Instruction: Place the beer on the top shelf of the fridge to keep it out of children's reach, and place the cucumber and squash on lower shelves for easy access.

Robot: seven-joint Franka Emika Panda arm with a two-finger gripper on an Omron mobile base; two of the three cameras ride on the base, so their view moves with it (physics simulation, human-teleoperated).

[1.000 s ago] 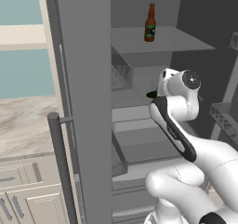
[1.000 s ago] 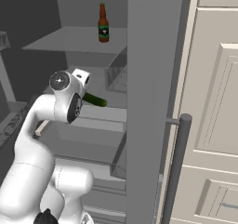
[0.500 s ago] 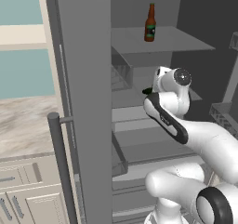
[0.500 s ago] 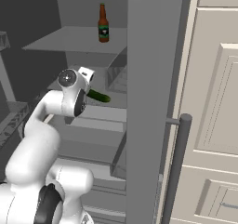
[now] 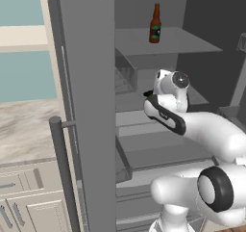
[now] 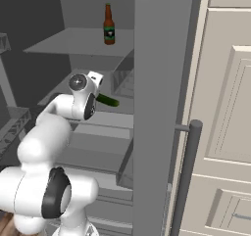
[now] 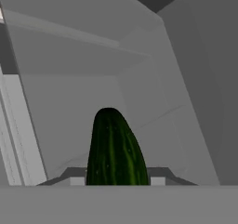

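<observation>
Hand view has the cucumber (image 7: 114, 148) sticking straight out ahead of the claw (image 7: 114, 183), which is clamped tight on its near end, pointing into the fridge (image 7: 186, 79) toward a back corner. From where I'm standing the arm is reaching in at mid height with the cucumber (image 6: 107, 100) poking out level past the wrist, over one of the lower shelves (image 6: 105, 120). The beer (image 5: 154, 24) is already upright on the top shelf (image 5: 187, 41), so that bit looks done. No sign of the squash from these angles.

What could go sideways, I reckon: the cucumber is long and gripped at one end only, so if the claw lets go while it hangs above the shelf rather than resting on it, it could roll toward the front lip and drop out. Pushing in too far could also jam the tip against the back wall, and the open door (image 5: 81, 106) sits close on one side of the arm.

Compared with a second ago, the wrist has swung further in toward the shelves and the elbow has risen higher and forward. Beer hasn't budged.
</observation>
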